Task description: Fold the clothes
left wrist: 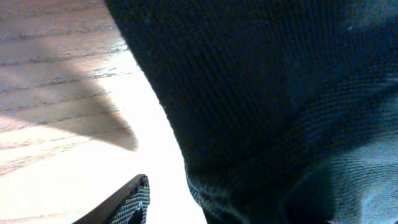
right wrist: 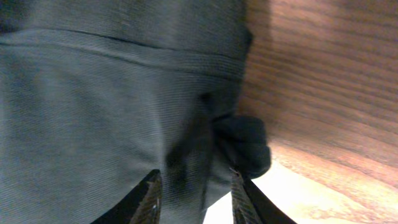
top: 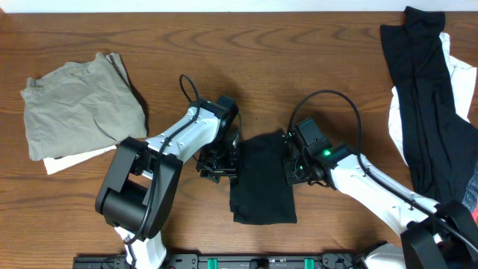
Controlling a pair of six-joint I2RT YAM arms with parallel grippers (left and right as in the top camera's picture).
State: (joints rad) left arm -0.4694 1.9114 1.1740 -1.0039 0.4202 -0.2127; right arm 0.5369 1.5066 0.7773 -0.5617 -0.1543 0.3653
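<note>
While R fingers (right wrist: 149, 198) straddle a bunched fold of cloth (top: 261, 179) (pinching or not, can't tell; L fingers (left wrist: 127, 205) same), pulling away may snag it & undo the fold on bench (top: 299, 45).

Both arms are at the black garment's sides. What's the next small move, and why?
Probably ease the right gripper open and back it off: a fold of the black garment sits between its fingers, and the piece already lies as a compact rectangle on the table.

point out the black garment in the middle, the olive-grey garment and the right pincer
black garment (top: 263, 179), overhead view, its middle
olive-grey garment (top: 78, 104), overhead view, centre of the cloth
right pincer (right wrist: 194, 198), right wrist view, midway between its fingertips
</note>
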